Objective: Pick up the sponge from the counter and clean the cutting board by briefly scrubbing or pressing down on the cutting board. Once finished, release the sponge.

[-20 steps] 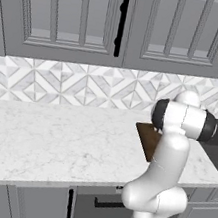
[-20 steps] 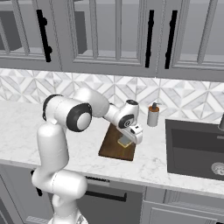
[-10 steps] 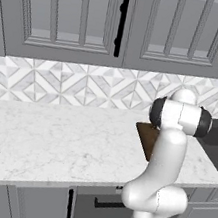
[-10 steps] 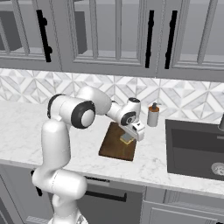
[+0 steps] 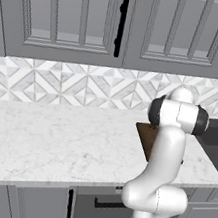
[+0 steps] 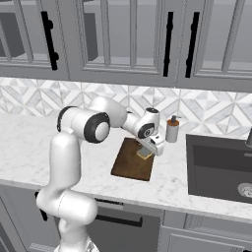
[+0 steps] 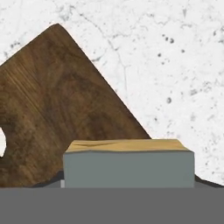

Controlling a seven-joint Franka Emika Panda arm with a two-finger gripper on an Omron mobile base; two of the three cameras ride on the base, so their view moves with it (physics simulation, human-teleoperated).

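Observation:
The dark brown cutting board lies on the white marble counter, left of the sink. My gripper hangs low over the board's far right corner, shut on the sponge. In the hand view the sponge sits between the fingers, grey face toward the camera and yellow layer behind it. Beyond it are the cutting board with its hole at the left edge and bare counter. In the left base view the arm hides most of the cutting board. Whether the sponge touches the board is unclear.
A small light grey bottle with a brown top stands on the counter just behind and right of the board. The dark sink is sunk into the counter further right. The tiled backsplash and wall cabinets rise behind. Bare counter stretches to the left.
The gripper with the sponge has edged a little toward the wall over the board's far right corner. The arm's elbow has shifted slightly toward the wall.

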